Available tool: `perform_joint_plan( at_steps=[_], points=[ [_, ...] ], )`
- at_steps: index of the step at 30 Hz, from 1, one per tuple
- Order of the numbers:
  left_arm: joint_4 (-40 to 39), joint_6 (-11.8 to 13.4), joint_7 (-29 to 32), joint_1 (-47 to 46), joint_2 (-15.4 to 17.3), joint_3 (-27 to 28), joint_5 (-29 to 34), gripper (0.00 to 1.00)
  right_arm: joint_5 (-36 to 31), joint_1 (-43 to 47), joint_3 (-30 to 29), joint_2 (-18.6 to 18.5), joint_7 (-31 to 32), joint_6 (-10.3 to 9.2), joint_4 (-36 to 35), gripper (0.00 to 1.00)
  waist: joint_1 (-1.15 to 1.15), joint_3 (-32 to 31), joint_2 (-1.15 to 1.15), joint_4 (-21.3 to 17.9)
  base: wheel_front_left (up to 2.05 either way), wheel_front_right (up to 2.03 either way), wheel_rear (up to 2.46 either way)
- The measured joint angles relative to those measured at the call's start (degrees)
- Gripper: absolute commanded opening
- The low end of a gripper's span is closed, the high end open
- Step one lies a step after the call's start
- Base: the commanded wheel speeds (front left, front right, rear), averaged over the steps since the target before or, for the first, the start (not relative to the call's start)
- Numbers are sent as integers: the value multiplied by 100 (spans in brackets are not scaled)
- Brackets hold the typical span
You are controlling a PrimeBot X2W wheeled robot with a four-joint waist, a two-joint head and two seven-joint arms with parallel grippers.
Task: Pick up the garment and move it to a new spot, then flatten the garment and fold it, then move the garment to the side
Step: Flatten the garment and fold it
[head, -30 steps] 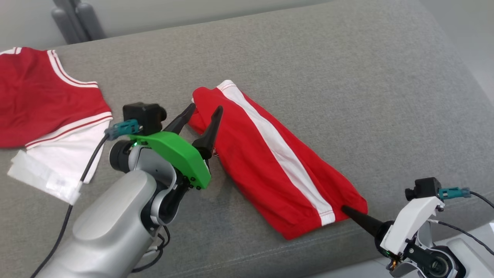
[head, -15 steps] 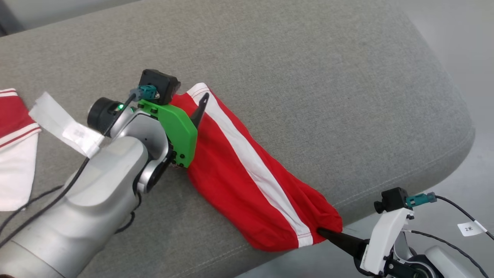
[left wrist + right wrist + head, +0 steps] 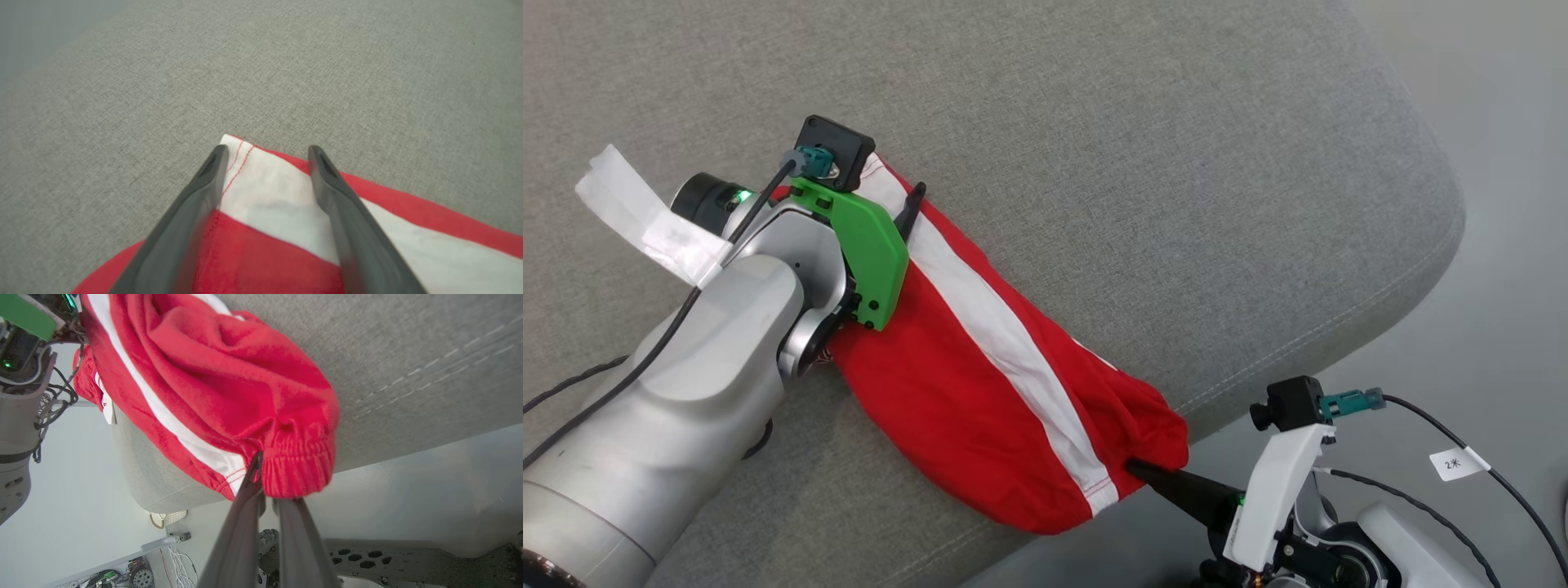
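The garment (image 3: pixel 980 359), red shorts with a white side stripe, lies lengthwise on the grey cushion (image 3: pixel 1135 163). Its near end is bunched and hangs over the cushion's front edge. My right gripper (image 3: pixel 1134 468) is shut on that end, pinching the gathered waistband (image 3: pixel 294 473) beside the stripe, as the right wrist view shows with the gripper (image 3: pixel 265 486) below the cloth. My left gripper (image 3: pixel 900 206) is open above the garment's far corner. In the left wrist view the left gripper (image 3: pixel 266 151) straddles the white stripe (image 3: pixel 265 196), with the fingers apart and not pinching the cloth.
The cushion's rounded front edge (image 3: pixel 1298 359) runs diagonally, with pale floor (image 3: pixel 1486 286) beyond it. A white paper strip (image 3: pixel 645 216) hangs on the left arm's cable. A small label (image 3: pixel 1458 464) hangs on the right arm's cable.
The head camera has swung, and the red and white shirt has left the picture. My left gripper moved forward over the garment's far corner. The held near end now overhangs the cushion edge.
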Motion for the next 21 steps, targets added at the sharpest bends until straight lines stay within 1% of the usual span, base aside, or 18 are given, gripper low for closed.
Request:
perform_joint_plan(
  at_steps=[7, 11, 19, 20, 21],
  points=[
    [354, -92, 1, -131, -16, -47, 57, 100, -1, 0, 7, 40, -129, 20, 116, 0, 0, 113, 0, -107, 0, 0, 0],
    [532, -101, 0, -207, -31, -109, 211, 100, -1, 0, 3, 41, -203, 52, 220, 0, 0, 86, 0, -83, 0, 0, 0],
    [788, -197, 2, -227, -121, -118, 203, 100, -1, 2, 15, 56, -296, 52, 355, 0, 0, 0, 0, -7, 0, 0, 0],
    [806, -203, 2, -227, -143, -115, 202, 95, -1, 2, 19, 56, -297, 53, 369, 0, 0, -6, 0, 0, 0, 0, 0],
    [826, -235, 3, -227, -175, -115, 198, 65, -1, 2, 19, 56, -297, 53, 385, 0, 0, -12, 0, 6, 0, 0, 0]
  ],
)
